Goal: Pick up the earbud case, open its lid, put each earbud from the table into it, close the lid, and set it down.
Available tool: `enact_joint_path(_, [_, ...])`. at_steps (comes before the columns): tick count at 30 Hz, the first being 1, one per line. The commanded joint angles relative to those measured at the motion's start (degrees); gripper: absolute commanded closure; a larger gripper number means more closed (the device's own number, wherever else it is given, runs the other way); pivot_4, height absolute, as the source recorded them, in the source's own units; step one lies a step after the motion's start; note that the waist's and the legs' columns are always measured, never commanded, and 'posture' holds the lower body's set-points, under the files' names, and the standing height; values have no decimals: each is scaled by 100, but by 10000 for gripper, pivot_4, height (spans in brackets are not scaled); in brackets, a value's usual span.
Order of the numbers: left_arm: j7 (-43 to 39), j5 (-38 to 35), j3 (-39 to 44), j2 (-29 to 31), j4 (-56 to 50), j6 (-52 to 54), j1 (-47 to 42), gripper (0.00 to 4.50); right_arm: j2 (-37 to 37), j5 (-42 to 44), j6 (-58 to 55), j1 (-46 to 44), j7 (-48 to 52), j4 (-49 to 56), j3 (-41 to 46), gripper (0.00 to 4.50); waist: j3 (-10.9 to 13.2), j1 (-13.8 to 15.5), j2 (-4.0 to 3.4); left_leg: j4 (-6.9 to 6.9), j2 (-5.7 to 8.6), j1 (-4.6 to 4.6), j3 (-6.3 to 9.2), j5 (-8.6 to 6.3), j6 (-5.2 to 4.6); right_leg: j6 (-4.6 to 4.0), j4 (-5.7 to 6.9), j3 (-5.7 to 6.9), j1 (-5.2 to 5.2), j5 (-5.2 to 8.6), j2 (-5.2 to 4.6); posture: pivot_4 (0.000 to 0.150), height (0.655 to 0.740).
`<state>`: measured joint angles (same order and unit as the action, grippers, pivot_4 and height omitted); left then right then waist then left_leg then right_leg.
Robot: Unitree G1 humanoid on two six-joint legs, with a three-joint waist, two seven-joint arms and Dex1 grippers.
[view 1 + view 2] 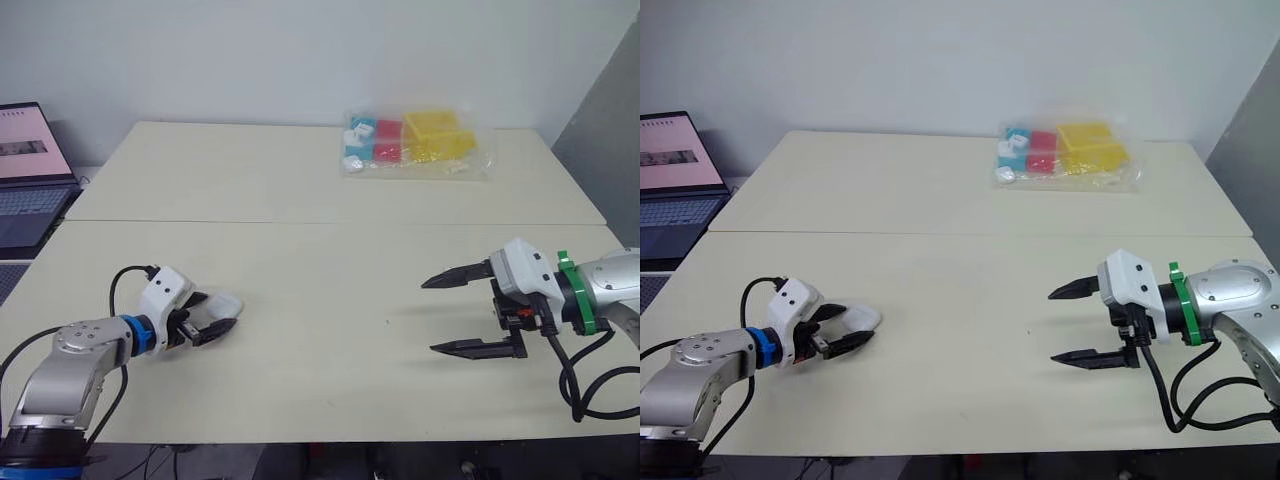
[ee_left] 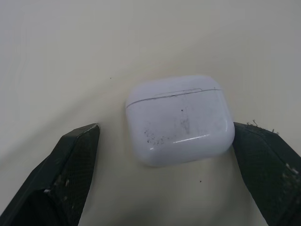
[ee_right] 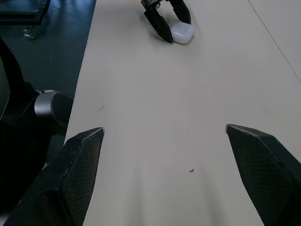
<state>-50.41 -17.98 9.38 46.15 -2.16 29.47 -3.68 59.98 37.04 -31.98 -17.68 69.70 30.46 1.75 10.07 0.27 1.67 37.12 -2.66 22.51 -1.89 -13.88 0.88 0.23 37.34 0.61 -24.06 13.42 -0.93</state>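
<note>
The white earbud case (image 2: 181, 120) lies flat on the cream table (image 1: 320, 270), lid shut, near the front left. My left gripper (image 1: 222, 316) is open with the case between its fingers. One finger (image 2: 268, 165) is at the case's side; the other finger (image 2: 70, 169) stands a little apart from it. My right gripper (image 1: 429, 316) hovers open above the front right of the table, holding nothing, far from the case. The right wrist view shows the case (image 3: 183, 33) and the left gripper (image 3: 164, 26) across the table.
A clear plastic bag (image 1: 415, 143) of yellow, red and blue boxes lies at the back right. An open laptop (image 1: 30, 170) stands past the table's left edge. A seam crosses the table's middle.
</note>
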Motion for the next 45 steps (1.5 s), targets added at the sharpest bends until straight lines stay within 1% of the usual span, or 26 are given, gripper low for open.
enact_joint_path(1, [53,-11,-148,-121,32,147,-4,0,-37,-12,43,-189,-20,83,27,1642,-1,2,-1,0,0,-1,0,0,0,0,0,0,0,0,0,1500,7400])
enact_joint_path(5, [150,-104,-74,-237,-86,354,12,0,-119,30,3,-388,-42,24,-16,1642,-3,13,-4,3,1,-4,0,0,-1,1,5,0,1,-1,0,1500,7400])
enact_joint_path(9, [155,-3,-119,-222,-69,300,55,0,-272,180,-245,-725,-103,-89,-80,1642,-3,13,-5,3,1,-15,1,0,-1,1,19,-4,1,0,0,1500,7400])
enact_joint_path(15, [143,6,-189,-240,-40,313,3,0,-332,20,-153,-933,37,-239,-255,1642,-4,17,-6,4,1,-25,0,0,-1,-3,31,-5,1,2,-2,1500,7400])
enact_joint_path(17, [127,11,-223,-245,-55,309,25,3965,-345,26,-167,-923,37,-231,-239,0,-6,17,-9,3,1,-25,0,0,-1,-4,32,-6,0,3,-2,1500,7400])
enact_joint_path(18, [123,13,-230,-245,-58,307,32,5843,-349,25,-169,-921,39,-229,-235,0,-6,17,-9,3,1,-25,1,0,-1,-3,32,-6,0,3,-2,1500,7400])
enact_joint_path(21, [61,20,-265,-237,-47,262,52,14738,-338,20,-153,-844,38,-205,-199,0,-6,16,-9,3,1,-25,0,0,-1,-4,32,-6,0,3,-3,1500,7400])
enact_joint_path(22, [38,24,-278,-231,-37,244,49,16994,-329,20,-147,-813,39,-193,-183,0,-6,16,-9,3,1,-25,0,0,-1,-4,32,-7,-1,3,-4,1500,7400])
enact_joint_path(26, [-211,67,-391,-130,-47,16,63,17092,-279,43,-165,-715,22,-151,-89,0,-6,17,-9,2,2,-24,0,0,-1,-3,32,-6,-1,3,-6,1500,7400])
enact_joint_path(28, [-443,51,-472,-107,-176,-283,79,17092,-246,55,-177,-625,-25,-143,27,0,-6,20,-9,2,4,-24,0,0,-1,-3,31,-6,-1,3,-9,1500,7400])
enact_joint_path(30, [-579,-104,-556,-192,-440,-320,-34,17092,-200,96,-228,-481,-83,-122,186,0,-6,28,-9,2,6,-23,-1,0,-1,-5,30,-5,-1,4,-12,1500,7400])
enact_joint_path(33, [-801,-14,-963,-387,-882,-863,-376,17092,-288,318,-495,-210,-464,12,542,0,-3,75,-5,4,9,-14,-1,0,-1,-5,26,-5,-3,4,-14,1500,7400])
enact_joint_path(35, [-785,91,-1114,-581,-964,-1263,-588,17092,-382,497,-694,-96,-740,128,700,0,2,91,5,11,8,-1,-3,0,-1,-1,24,-4,-7,2,-13,1500,7400])
enact_joint_path(37, [-793,79,-1235,-741,-1017,-1415,-742,17092,-480,690,-928,-58,-1016,230,778,0,2,86,6,17,3,7,-1,0,-1,-2,25,-6,-8,2,-8,1500,7400])
enact_joint_path(39, [-865,329,-1628,-1038,-974,-2049,-1121,17092,-822,1180,-1569,-85,-1871,357,907,0,2,78,7,15,3,4,0,0,-1,-3,29,-10,-7,3,6,1500,7400])
enact_joint_path(41, [-781,516,-1841,-1405,-824,-2650,-1459,17092,-1124,1807,-2373,-185,-2742,340,1005,0,1,93,7,17,6,7,4,1,0,-4,31,-7,-6,2,19,1500,7400])
enact_joint_path(43, [-739,906,-2023,-1627,-509,-3695,-1692,17092,-1310,2336,-2985,-308,-3334,284,1013,0,2,87,7,28,7,13,6,1,0,-5,37,-9,-7,2,34,1500,7400])
enact_joint_path(45, [-751,1018,-2129,-1808,-226,-4303,-1813,17092,-1470,2837,-3458,-409,-3833,184,967,0,2,51,7,36,6,16,2,1,-1,-7,38,-17,-7,0,46,1500,7400])
